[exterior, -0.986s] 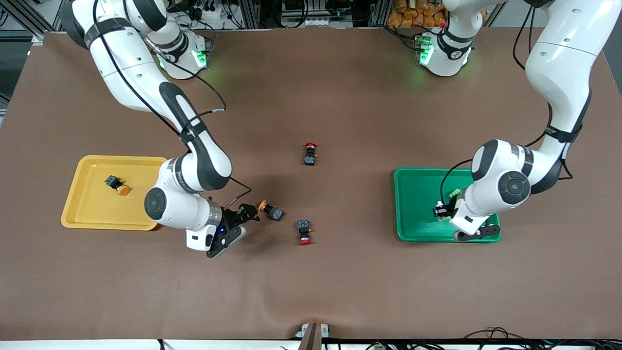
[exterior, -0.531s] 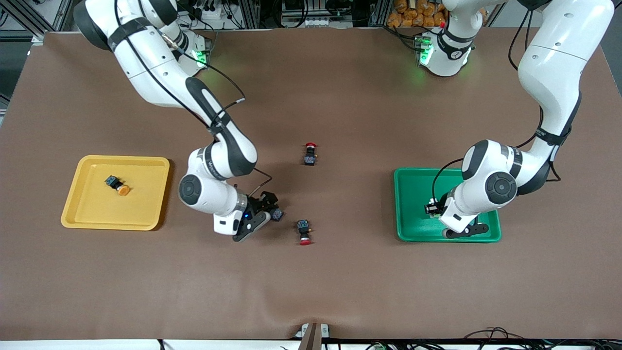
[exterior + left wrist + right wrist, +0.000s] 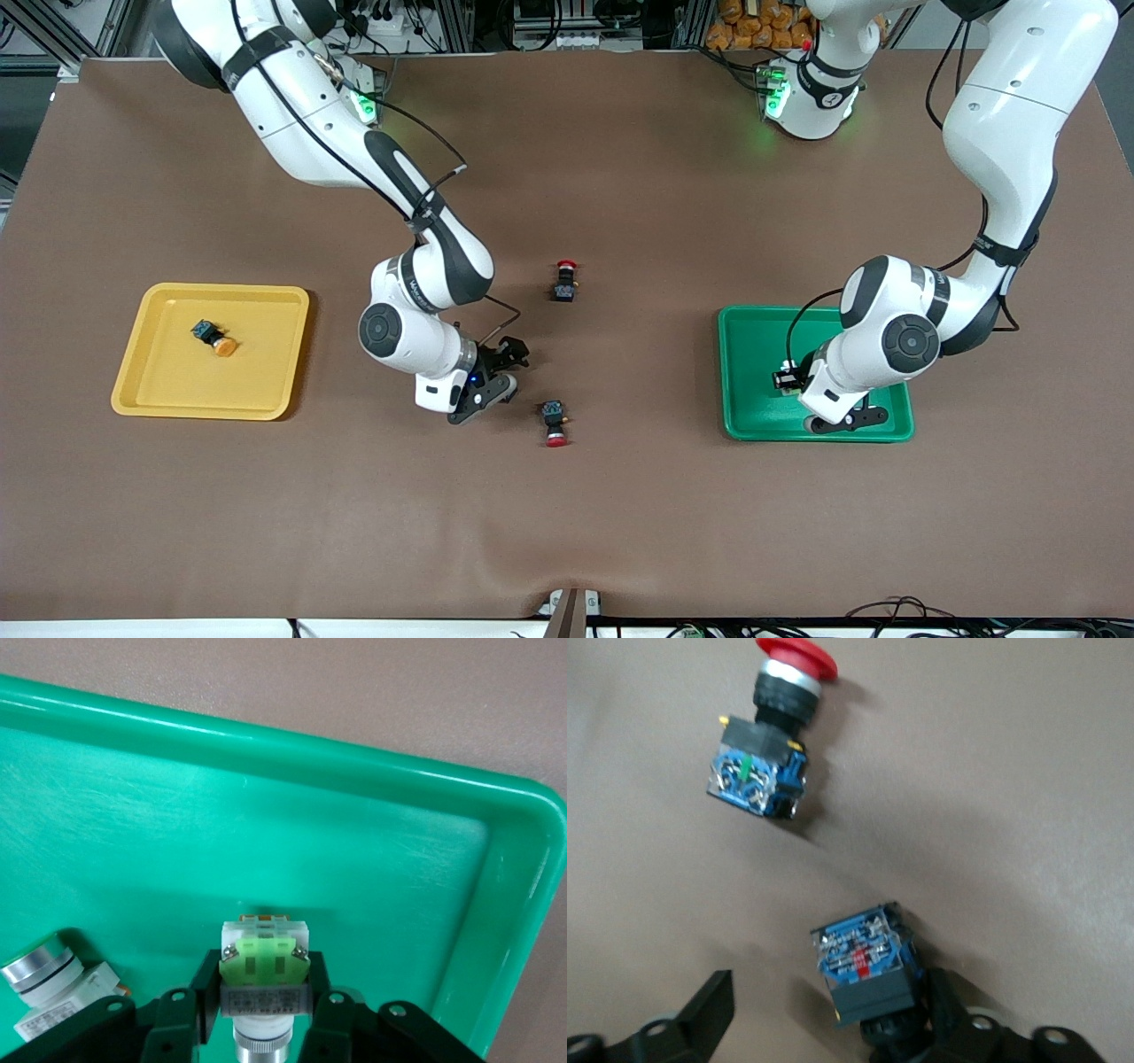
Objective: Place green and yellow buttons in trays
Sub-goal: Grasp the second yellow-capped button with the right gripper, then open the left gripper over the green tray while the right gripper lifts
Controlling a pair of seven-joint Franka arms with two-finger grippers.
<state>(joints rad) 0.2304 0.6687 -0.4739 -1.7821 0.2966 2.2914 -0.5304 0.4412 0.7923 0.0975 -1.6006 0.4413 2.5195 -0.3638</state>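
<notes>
My left gripper is shut on a pale-green button low over the green tray, near a corner; it shows in the front view over that tray. A second green button lies in the tray beside it. My right gripper is open around a black-bodied switch with a blue terminal end, which rests against one finger; its cap is hidden. In the front view this gripper covers that switch. One yellow button lies in the yellow tray.
Two red-capped black switches lie on the brown mat: one close to my right gripper, also in the right wrist view, and one farther from the front camera, mid-table.
My right arm has swung from beside the yellow tray toward mid-table and its open gripper now covers the loose yellow button. My left gripper has shifted slightly over the green tray.
</notes>
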